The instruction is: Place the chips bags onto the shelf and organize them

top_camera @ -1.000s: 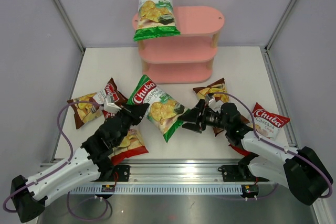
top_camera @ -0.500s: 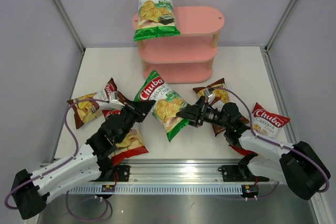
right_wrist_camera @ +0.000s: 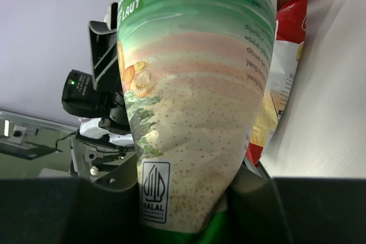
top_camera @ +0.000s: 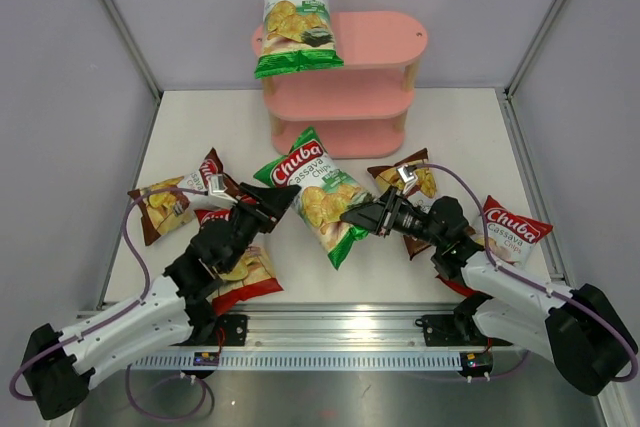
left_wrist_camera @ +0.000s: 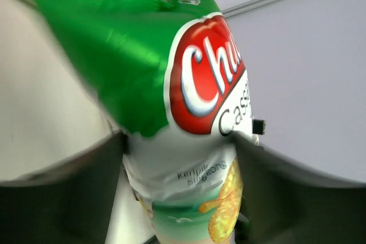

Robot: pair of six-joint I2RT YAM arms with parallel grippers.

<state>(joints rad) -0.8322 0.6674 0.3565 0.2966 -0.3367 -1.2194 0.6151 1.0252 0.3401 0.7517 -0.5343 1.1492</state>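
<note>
The left gripper (top_camera: 272, 199) has its jaws apart, straddling the upper left corner of the green bag (top_camera: 322, 199), which sits between the arms in front of the shelf (top_camera: 370, 97). The right gripper (top_camera: 352, 215) is clamped on that bag's right edge. A red bag (top_camera: 515, 232) lies further right, apart.

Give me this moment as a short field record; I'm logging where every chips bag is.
shelf: first green bag on top board, left end
second green bag: between both grippers
right gripper: closed on its right edge
left gripper: jaws apart at its left edge
table: left brown bag, right brown bag, left red bag, right red bag
</note>
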